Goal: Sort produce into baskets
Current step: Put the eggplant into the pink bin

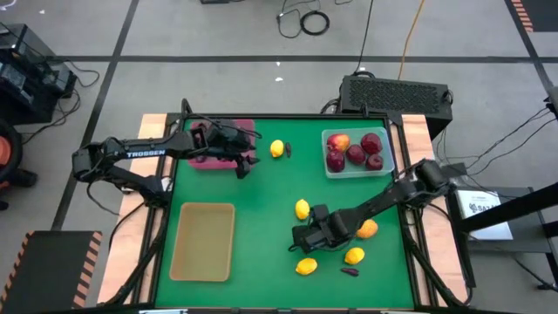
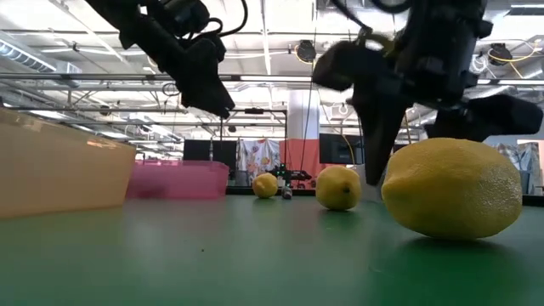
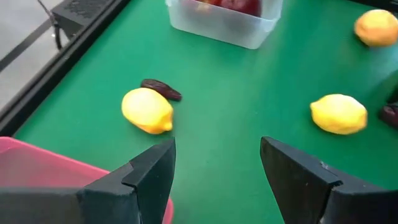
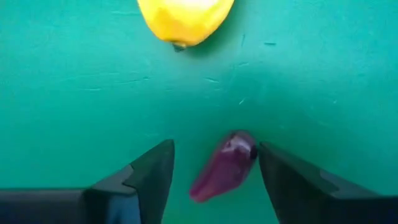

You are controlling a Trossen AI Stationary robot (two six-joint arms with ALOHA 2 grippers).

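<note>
Lemon (image 2: 452,187) looms closest in the low view, sitting on the green counter (image 1: 261,227).

Taking the tan-yellow tray (image 1: 203,242) as landmark: it lies at the left front of the counter. Behind it sits the maroon tray (image 1: 218,144), and the left tool (image 1: 243,168) hangs just right of that one, fingers spread with nothing between them. Farther right of the tan tray, at the back, a lemon (image 1: 277,149) lies with a dark purple vegetable (image 1: 288,149) touching it. To the tan tray's right, the right tool (image 1: 302,237) is low over the counter, fingers apart on either side of a purple vegetable (image 4: 225,167), not pinching it. Lemons (image 1: 306,266) and an orange fruit (image 1: 367,228) lie around it. Far right at the back, the clear tray (image 1: 330,166) holds red apples (image 1: 356,153).
</note>
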